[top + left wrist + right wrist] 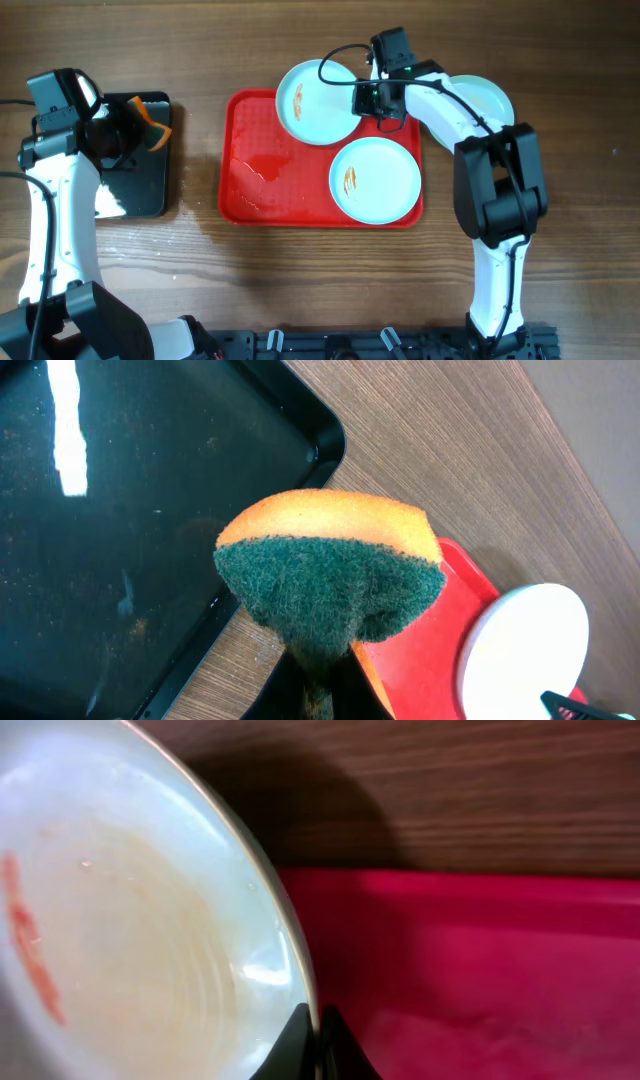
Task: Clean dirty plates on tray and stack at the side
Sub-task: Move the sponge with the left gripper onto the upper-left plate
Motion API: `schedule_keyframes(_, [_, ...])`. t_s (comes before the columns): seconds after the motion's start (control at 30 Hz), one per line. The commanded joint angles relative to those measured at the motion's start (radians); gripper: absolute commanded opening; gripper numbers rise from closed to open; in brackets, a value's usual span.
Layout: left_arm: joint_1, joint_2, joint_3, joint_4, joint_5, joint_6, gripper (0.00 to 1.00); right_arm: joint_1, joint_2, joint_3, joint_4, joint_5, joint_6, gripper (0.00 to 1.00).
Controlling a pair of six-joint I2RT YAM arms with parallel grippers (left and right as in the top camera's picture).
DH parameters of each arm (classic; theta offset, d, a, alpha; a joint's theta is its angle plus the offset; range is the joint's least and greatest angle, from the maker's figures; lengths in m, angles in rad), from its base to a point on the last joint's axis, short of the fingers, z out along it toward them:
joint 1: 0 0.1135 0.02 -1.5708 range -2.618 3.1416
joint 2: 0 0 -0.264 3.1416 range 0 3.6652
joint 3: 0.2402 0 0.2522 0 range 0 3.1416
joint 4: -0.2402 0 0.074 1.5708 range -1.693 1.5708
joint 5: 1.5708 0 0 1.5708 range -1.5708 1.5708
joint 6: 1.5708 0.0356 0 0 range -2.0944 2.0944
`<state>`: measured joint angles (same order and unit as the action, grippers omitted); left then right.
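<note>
Two pale blue plates with orange smears are on the red tray (260,190): one at the back (310,105), tilted over the tray's far edge, and one at the front right (375,180). A third plate (487,97) lies on the table to the right, partly hidden by the right arm. My right gripper (367,97) is shut on the back plate's rim (290,960). My left gripper (140,128) is shut on an orange and green sponge (330,575), held above the black tray's corner.
A glossy black tray (140,170) sits at the left, under my left gripper; it also shows in the left wrist view (120,510). Wet streaks mark the red tray's left half. Bare wooden table lies between the two trays.
</note>
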<state>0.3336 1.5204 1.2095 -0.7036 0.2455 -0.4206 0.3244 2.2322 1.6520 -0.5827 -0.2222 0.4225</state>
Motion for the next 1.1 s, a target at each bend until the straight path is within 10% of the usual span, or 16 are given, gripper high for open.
schedule_keyframes(0.0, [-0.003, 0.005, 0.001, 0.001, 0.016, 0.021, 0.04, 0.047, 0.021, 0.002, -0.005, -0.130, 0.008, 0.04])
schedule_keyframes(0.6, [-0.016, 0.005, 0.001, 0.003, 0.097, 0.021, 0.04, 0.206, 0.021, 0.004, -0.246, -0.044, 0.128, 0.04])
schedule_keyframes(1.07, [-0.276, 0.026, 0.000, -0.027, 0.051, 0.024, 0.04, 0.215, 0.021, 0.004, -0.326, -0.025, -0.012, 0.04])
